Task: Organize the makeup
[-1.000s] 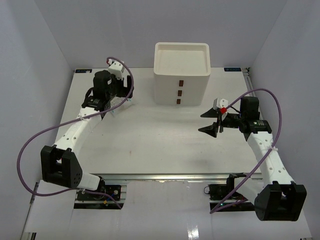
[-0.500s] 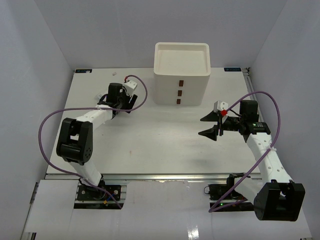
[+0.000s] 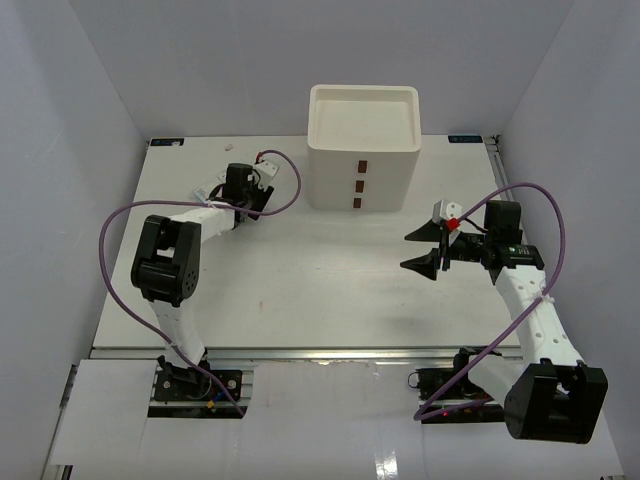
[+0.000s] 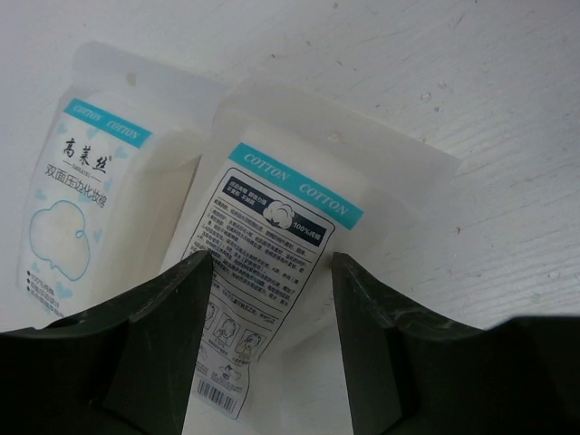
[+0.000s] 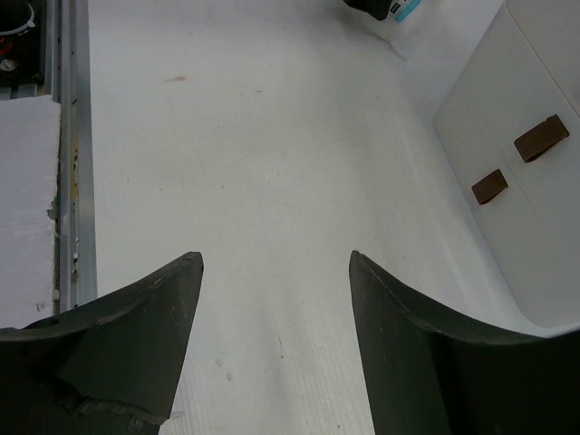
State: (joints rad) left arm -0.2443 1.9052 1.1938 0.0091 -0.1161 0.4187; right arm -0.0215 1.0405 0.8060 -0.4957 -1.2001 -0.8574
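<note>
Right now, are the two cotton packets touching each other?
Touching. The left wrist view shows the dark-label packet lying over the edge of the cloud-print packet.

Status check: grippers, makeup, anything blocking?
Left gripper open over a cotton packet lying flat on the table. Right gripper open, empty, above the table. Second packet close beside the first; nothing blocking.
</note>
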